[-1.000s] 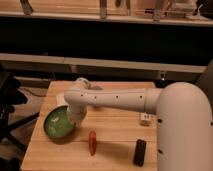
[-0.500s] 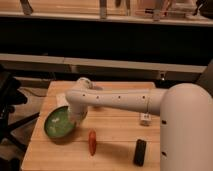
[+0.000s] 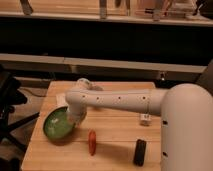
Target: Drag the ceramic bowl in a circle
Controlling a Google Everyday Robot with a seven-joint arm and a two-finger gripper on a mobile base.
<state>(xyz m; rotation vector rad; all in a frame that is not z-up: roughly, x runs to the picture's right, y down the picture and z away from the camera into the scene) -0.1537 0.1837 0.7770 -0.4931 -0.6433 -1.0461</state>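
Note:
The ceramic bowl is a wide, shallow green bowl on the left part of the wooden table. My white arm reaches from the right across the table and bends down at the bowl's right rim. The gripper sits at that rim, mostly hidden behind the arm's wrist, touching or just inside the bowl's edge.
A red-orange elongated object lies just right of the bowl near the front. A black cylinder lies at the front right. A small white cube sits by the arm's base. A dark chair stands left of the table.
The bowl and the gripper are in about the same place as before. The other objects have not moved.

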